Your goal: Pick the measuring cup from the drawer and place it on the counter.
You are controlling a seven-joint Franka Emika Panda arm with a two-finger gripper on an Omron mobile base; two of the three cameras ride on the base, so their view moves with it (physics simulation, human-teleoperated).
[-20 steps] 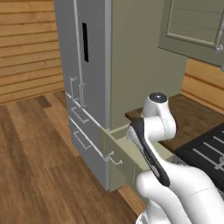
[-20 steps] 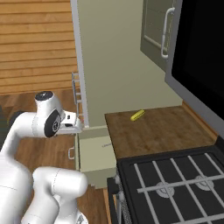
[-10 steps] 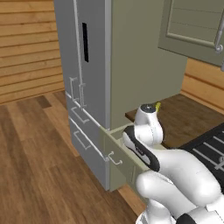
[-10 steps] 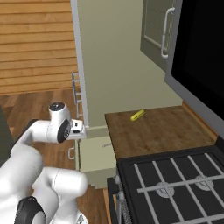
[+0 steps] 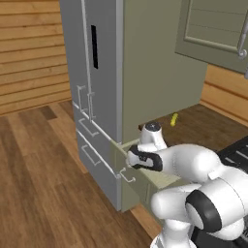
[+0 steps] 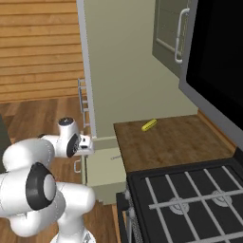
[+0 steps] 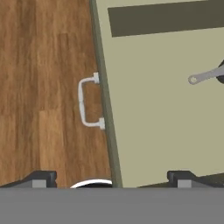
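The drawer stands pulled out, its pale olive floor seen from above in the hand view, with the silver bar handle on its front. The measuring cup lies inside, with just its thin grey handle showing at the right edge. It shows as a small mark in the right base view. My gripper hovers open above the drawer's front edge, one fingertip over the floor and the other over the drawer, well apart from the cup. The counter is dark wood beside the drawer.
A yellow banana lies on the counter near the wall. The grey fridge with its own drawers stands left of the drawer. The black stove borders the counter. Wood floor lies open to the left.
The arm has folded down, and the hand has dropped from above counter height to just over the open drawer's front edge.
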